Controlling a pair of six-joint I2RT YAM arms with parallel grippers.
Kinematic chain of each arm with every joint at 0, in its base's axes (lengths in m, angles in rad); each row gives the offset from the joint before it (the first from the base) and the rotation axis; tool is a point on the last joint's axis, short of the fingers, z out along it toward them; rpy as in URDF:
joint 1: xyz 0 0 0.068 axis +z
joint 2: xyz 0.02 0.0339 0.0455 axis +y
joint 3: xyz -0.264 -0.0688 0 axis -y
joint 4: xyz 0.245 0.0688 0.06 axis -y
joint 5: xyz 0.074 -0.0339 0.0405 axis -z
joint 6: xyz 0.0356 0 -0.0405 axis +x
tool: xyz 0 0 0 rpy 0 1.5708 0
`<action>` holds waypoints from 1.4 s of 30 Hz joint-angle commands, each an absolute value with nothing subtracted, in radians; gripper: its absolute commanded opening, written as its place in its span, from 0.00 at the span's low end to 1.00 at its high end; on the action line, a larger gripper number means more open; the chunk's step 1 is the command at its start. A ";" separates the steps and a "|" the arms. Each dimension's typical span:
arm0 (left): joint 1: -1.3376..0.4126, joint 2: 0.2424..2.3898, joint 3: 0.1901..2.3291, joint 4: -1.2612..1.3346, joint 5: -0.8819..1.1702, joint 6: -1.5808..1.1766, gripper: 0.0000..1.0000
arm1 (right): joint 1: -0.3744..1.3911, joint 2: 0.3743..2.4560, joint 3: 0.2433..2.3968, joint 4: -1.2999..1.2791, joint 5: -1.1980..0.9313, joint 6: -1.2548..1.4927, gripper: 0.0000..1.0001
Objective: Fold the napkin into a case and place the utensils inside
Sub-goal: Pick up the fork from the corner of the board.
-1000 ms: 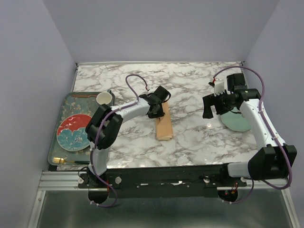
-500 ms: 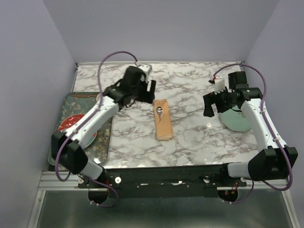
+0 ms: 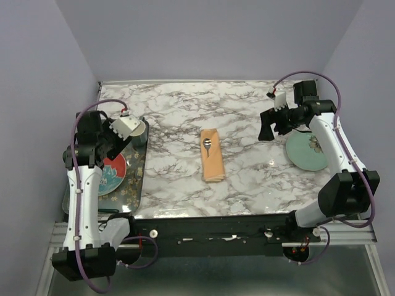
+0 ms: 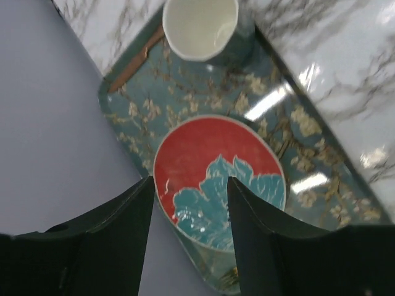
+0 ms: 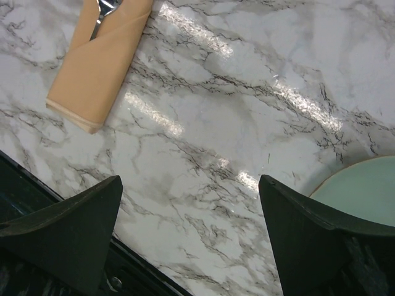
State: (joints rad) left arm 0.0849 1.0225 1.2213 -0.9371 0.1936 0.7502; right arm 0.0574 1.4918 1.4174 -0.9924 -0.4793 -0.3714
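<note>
The peach-orange napkin [image 3: 212, 159] lies folded into a narrow case at the middle of the marble table, also seen at the top left of the right wrist view [image 5: 99, 61]. One of the utensils [image 3: 208, 143] pokes its metal head out of the case's far end [image 5: 103, 8]. My left gripper [image 3: 110, 147] hangs over the tray at the far left, open with nothing between its fingers [image 4: 190, 180]; a red plate shows through the gap. My right gripper [image 3: 266, 129] is held wide open and empty above bare marble [image 5: 189, 182], right of the case.
A blue-green floral tray [image 3: 133, 185] [image 4: 321, 154] at the left edge holds a red and teal plate [image 3: 111, 174] [image 4: 216, 160], a white cup [image 3: 137, 126] [image 4: 200, 28] and a brown stick [image 4: 133, 65]. A pale green plate [image 3: 307, 151] [image 5: 364, 191] sits at the right.
My left arm has let go at the case, where a utensil head now shows, and has swung back left over the tray with its jaws open. The right gripper has drifted slightly farther back.
</note>
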 commanded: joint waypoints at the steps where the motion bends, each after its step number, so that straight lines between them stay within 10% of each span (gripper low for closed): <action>1: 0.190 0.965 1.066 -1.015 0.032 0.989 0.56 | 0.052 1.529 1.491 -1.035 -0.552 -0.377 1.00; 11: 0.454 0.936 0.870 -1.009 -0.057 1.097 0.55 | 0.052 1.534 1.468 -1.029 -0.571 -0.380 1.00; 26: 0.456 1.463 1.414 -0.992 0.241 0.535 0.58 | 0.052 1.513 1.445 -1.031 -0.525 -0.364 1.00; 42: 0.491 0.937 0.724 -1.029 -0.167 1.240 0.63 | 0.052 1.515 1.408 -1.023 -0.574 -0.433 1.00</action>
State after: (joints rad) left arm 0.4736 1.0248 0.8486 -1.0080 -0.0010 1.0298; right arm 0.0570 1.4704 1.3529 -1.0126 -0.5400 -0.3927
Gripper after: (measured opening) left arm 0.638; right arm 0.998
